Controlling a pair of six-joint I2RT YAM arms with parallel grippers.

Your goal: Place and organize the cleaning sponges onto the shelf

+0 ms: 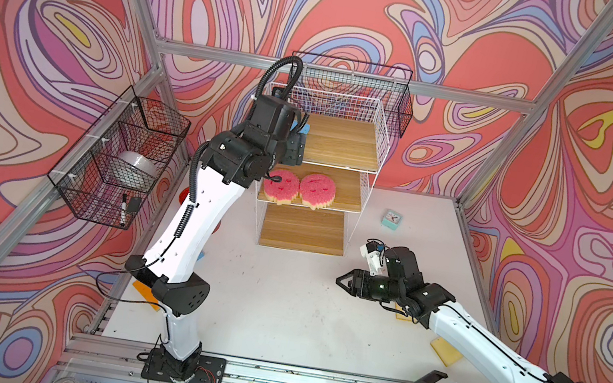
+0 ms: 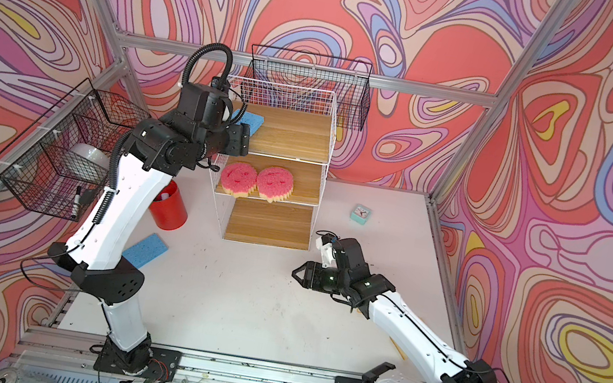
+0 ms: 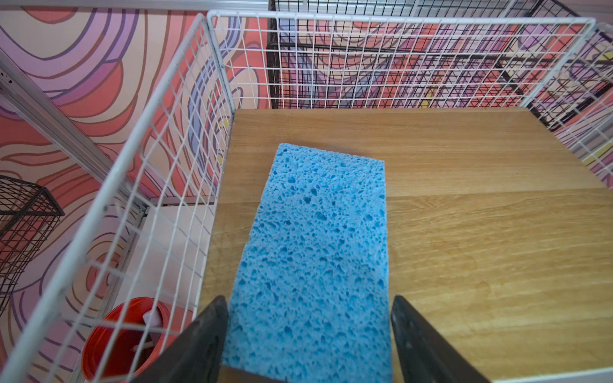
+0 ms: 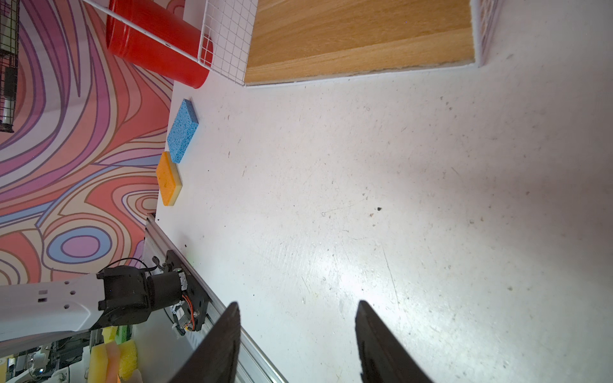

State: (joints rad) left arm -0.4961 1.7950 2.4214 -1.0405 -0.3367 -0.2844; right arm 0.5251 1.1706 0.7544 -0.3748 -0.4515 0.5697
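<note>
Sponges sit partly shelved, partly loose. At the left edge of the table (image 1: 276,314), near a red cup (image 2: 169,205), a loose blue sponge (image 4: 182,131) and an orange sponge (image 4: 169,179) lie flat, almost corner to corner.

Next is the left gripper (image 3: 308,298), held over the left side of the fenced top board of the shelf (image 1: 346,144). Its jaws are spread, one finger along each long edge of a blue sponge (image 3: 318,232) that lies flat on that board, close to the left fence. A thin gap shows at one finger. At the other I cannot tell whether it touches.

On the middle board a pink sponge (image 1: 280,185) lies face up beside a second pink sponge (image 1: 316,190), their front edges overhanging.

Right of the shelf a mint clock (image 1: 392,218) stands on the table. The right gripper (image 4: 298,302) hovers over open table, jaws spread with nothing between them. A yellow sponge (image 1: 446,351) lies partly under that arm.
</note>
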